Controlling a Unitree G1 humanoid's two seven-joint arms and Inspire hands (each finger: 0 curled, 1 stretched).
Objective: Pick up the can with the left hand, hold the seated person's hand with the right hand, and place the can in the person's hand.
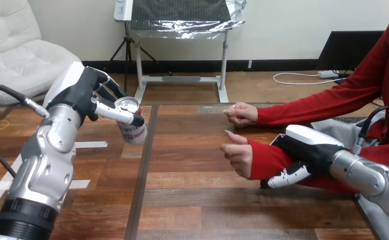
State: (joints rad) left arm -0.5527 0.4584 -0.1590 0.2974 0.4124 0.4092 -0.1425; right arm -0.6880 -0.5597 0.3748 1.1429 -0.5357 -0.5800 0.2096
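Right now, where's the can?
Head view, left side: the can is gripped in the left hand, raised over the wooden table, well to the left of the person's nearer hand.

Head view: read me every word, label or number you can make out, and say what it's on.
On the can, held in the left hand: a label with blue and red print, too small to read and partly covered by that hand.
On the table: no words, numbers or signs.
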